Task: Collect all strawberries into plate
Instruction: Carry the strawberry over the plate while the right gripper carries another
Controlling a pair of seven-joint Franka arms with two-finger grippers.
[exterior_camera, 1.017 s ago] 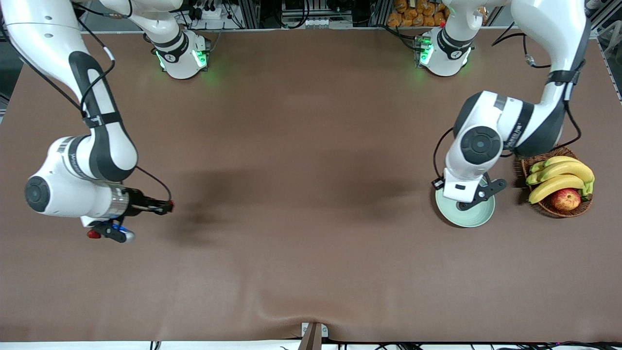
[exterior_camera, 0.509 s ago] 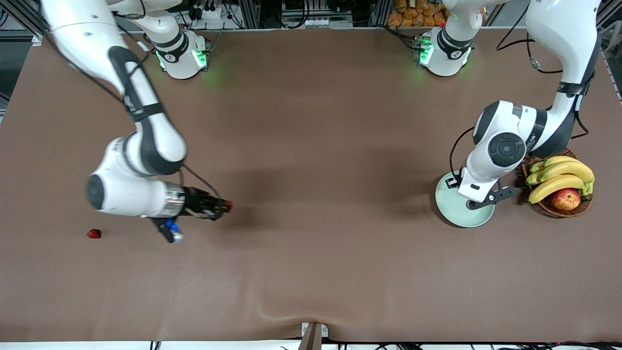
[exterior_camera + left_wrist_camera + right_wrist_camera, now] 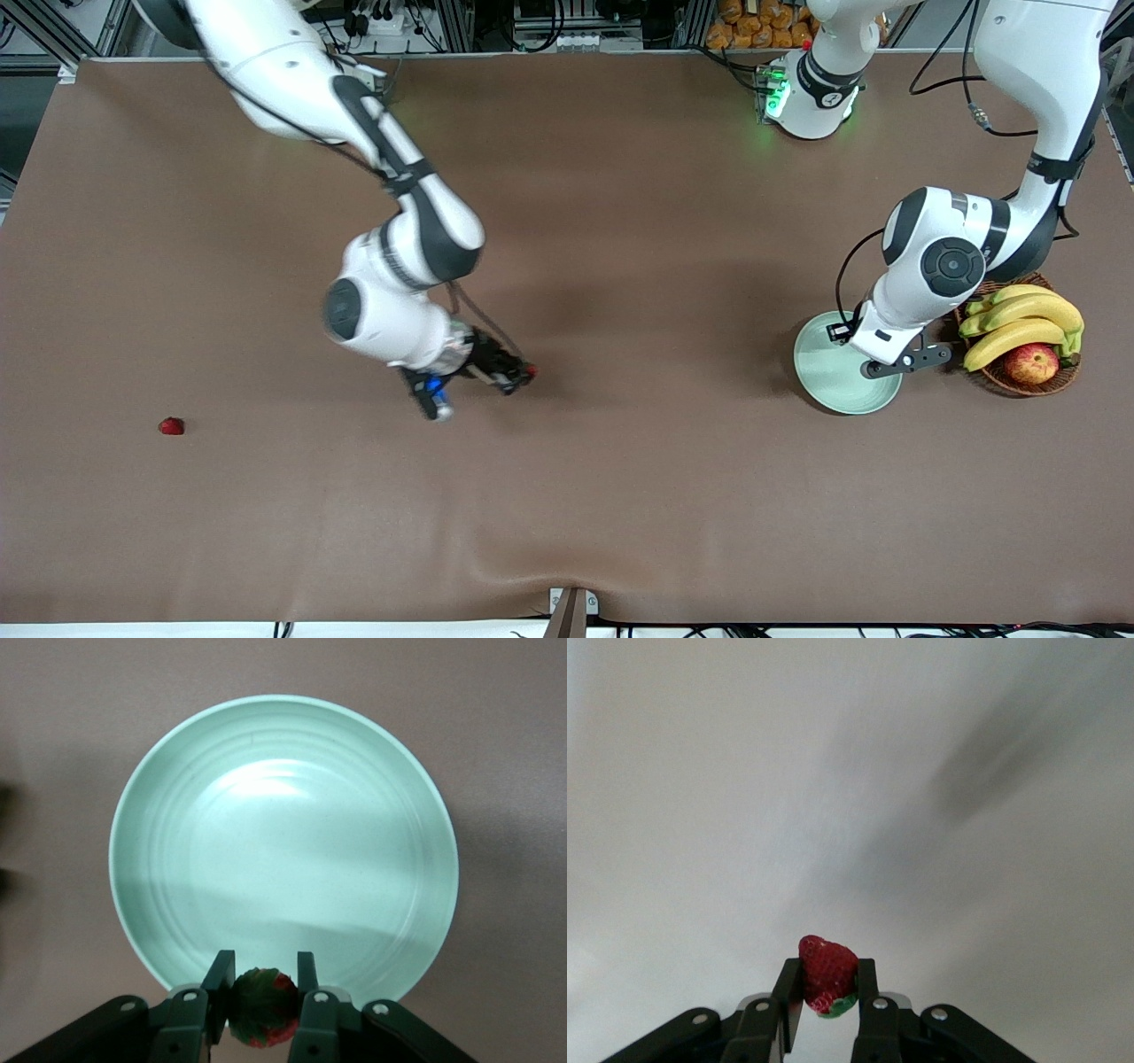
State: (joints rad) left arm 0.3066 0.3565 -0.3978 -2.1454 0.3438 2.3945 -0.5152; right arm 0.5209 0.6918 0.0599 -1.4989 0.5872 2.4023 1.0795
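The pale mint-green plate (image 3: 828, 377) lies near the left arm's end of the table and fills the left wrist view (image 3: 283, 842); its inside is bare. My left gripper (image 3: 873, 354) hangs over the plate's rim, shut on a strawberry (image 3: 264, 1010) with its green cap facing the camera. My right gripper (image 3: 521, 374) is over the middle of the table, shut on a second strawberry (image 3: 827, 973), red tip outward. A third strawberry (image 3: 171, 426) lies on the table toward the right arm's end.
A brown wicker basket (image 3: 997, 377) with bananas (image 3: 1023, 319) and a red-yellow apple (image 3: 1031, 362) stands right beside the plate at the left arm's end. The brown table mat (image 3: 567, 496) has a wrinkle near the front edge.
My right arm has swung with its strawberry from the right arm's end toward the table's middle, uncovering the third strawberry. My left arm has shifted a little toward the basket, still over the plate.
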